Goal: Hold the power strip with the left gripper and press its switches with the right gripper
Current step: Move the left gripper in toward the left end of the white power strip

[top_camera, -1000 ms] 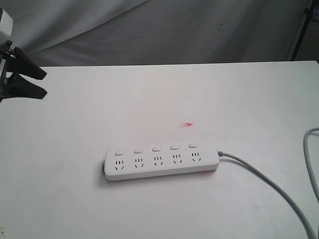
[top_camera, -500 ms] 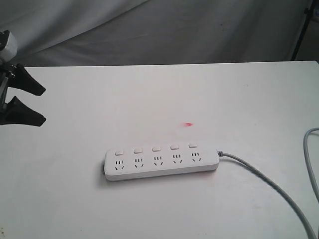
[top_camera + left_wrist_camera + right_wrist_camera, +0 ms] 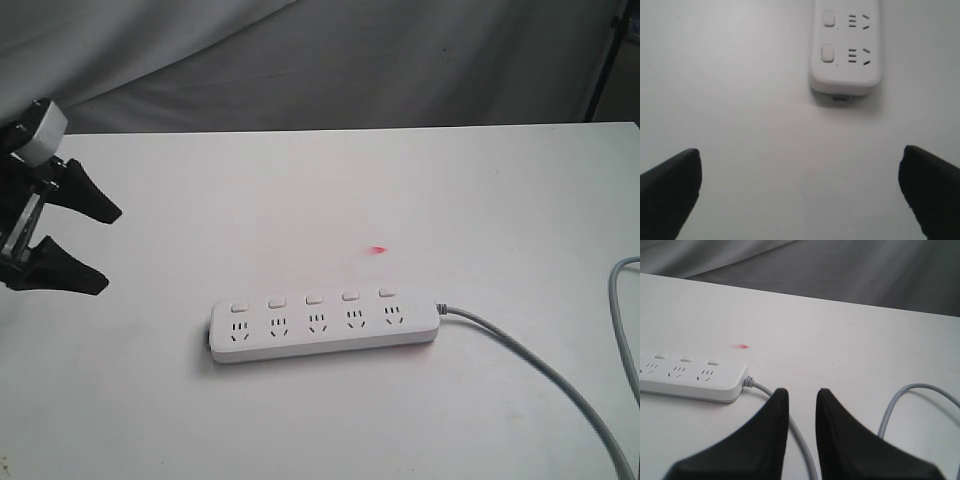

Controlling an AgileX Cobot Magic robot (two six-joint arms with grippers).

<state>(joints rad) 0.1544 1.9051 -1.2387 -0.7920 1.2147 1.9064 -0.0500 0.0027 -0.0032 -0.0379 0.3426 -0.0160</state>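
Left gripper [image 3: 110, 250], jaws spread wide and empty, stands well apart from strip [image 3: 325, 322], off its cordless end. Right gripper [image 3: 802, 395], jaws narrowly apart, empty, by cord [image 3: 759, 385].

Open surface [image 3: 300, 190] across upper and left frame, up to power strip [image 3: 325, 325] at lower centre. Its grey cord [image 3: 530, 358] crosses lower right; second run at right edge.
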